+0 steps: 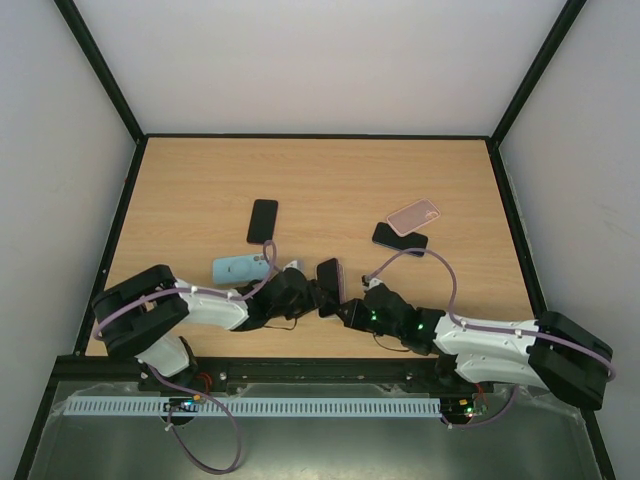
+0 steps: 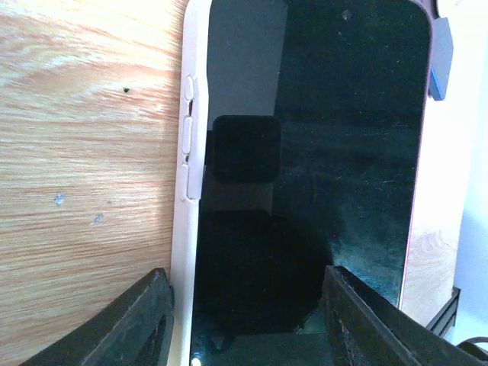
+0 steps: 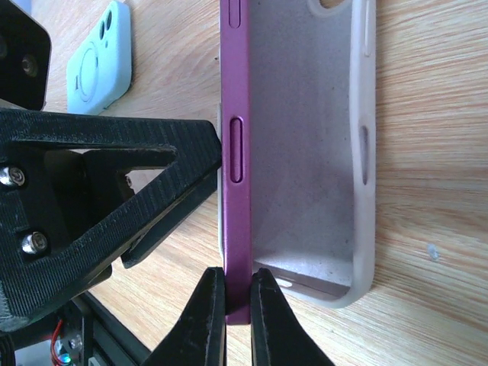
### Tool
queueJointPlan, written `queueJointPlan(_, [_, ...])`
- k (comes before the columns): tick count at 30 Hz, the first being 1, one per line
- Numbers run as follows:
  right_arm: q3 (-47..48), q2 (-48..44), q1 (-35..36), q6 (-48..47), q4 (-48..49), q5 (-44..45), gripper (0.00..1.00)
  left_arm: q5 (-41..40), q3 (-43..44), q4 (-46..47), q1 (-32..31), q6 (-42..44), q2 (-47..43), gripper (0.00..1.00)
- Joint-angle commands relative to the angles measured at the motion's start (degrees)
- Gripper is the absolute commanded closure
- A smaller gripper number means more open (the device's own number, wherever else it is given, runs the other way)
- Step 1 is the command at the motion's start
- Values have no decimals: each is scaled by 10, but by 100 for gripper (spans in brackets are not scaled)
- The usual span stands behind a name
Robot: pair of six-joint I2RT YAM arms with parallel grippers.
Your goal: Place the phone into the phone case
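From where I stand, the two arms meet low over the near middle of the light wooden table (image 1: 200, 180), both at a slim, magenta-rimmed, black-screened phone (image 1: 330, 272) standing on edge between them. The right claw (image 3: 236, 280) is pinched tight on the phone's thin rim at its near end, so the phone's long axis runs straight away from those fingers. The pale, rubbery phone case (image 3: 305, 152) lies alongside with its long axis parallel to the phone's. Its hollow gapes on the side of the phone away from the left claw (image 2: 248, 305), and one long wall seems tucked against the phone's rim. The glass faces the left arm. The left claw's two black fingers (image 2: 149, 324) are both on the glass side of the phone, just beside the pale wall, but I cannot tell whether they actually press. I'd judge the coming move to be a swing of the phone's free long edge toward that hollow, and both arms are equally near for it. A mint-blue case (image 1: 240, 268) lies apart, unused.
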Motion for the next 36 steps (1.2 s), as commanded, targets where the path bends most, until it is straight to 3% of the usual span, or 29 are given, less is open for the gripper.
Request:
queueJointPlan(1, [-13, 15, 3, -16, 66, -46, 98, 26, -23, 8, -13, -23, 4, 44])
queueJointPlan(10, [-37, 33, 2, -11, 140, -114, 98, -6, -38, -14, -21, -15, -24, 45])
queueJointPlan(17, [-33, 55, 1, -7, 171, -158, 98, -60, -47, -90, -31, -30, -85, 46])
queueJointPlan(25, [-20, 95, -4, -19, 150, -169, 97, -99, -75, -118, -31, -54, -131, 48])
queueJointPlan(31, [9, 95, -4, -40, 72, -142, 91, -128, -82, -140, -23, -48, -169, 48])
queueJointPlan(36, [24, 68, -4, -58, 9, -115, 73, -119, -93, -145, 8, -35, -199, 48])
